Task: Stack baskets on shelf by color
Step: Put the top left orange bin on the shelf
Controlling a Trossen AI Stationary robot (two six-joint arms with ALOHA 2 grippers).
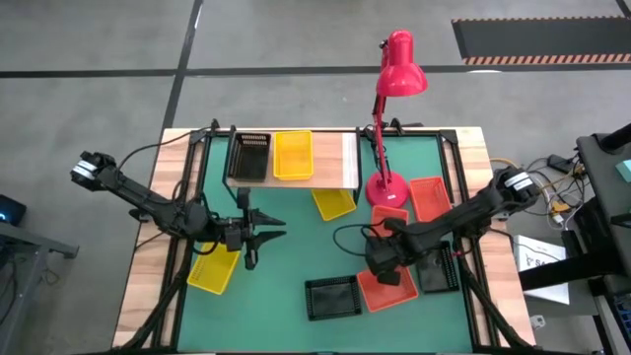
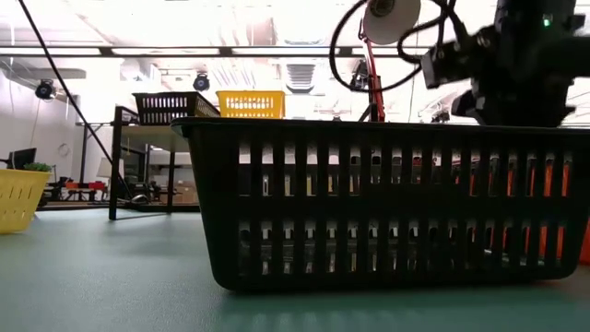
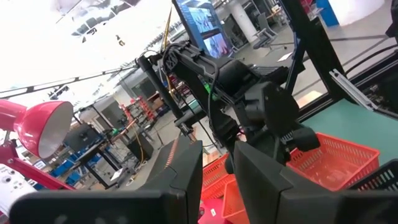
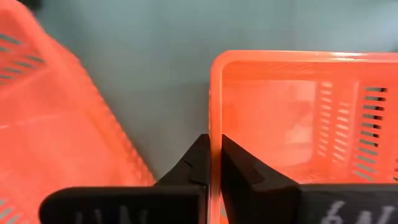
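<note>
My right gripper [image 1: 380, 262] is shut on the orange-red basket [image 1: 389, 288] in front of the lamp's base. My left gripper [image 1: 268, 227] is open and empty, left of centre above the green table, its fingers pointing toward the right edge. It sits just past a yellow basket [image 1: 214, 271] lying on the table. The light-wood shelf [image 1: 335, 158] at the far side carries a black basket [image 1: 248, 156] and a yellow basket [image 1: 293, 155] side by side. More orange-red baskets [image 1: 429, 197] lie at the right. My right gripper pinches one side wall of the orange-red basket at its rim [image 4: 216, 134], near a corner, with one finger inside the basket and one outside. The fingers come slanting down from the table's right. I cannot tell whether the basket's bottom is on the table.
A red desk lamp [image 1: 399, 69] stands with its round base [image 1: 386, 187] right of the shelf. A yellow basket [image 1: 333, 203] lies in front of the shelf. A black basket [image 1: 332, 297] lies at the near centre and another [image 1: 439, 268] right of the nearest orange-red one.
</note>
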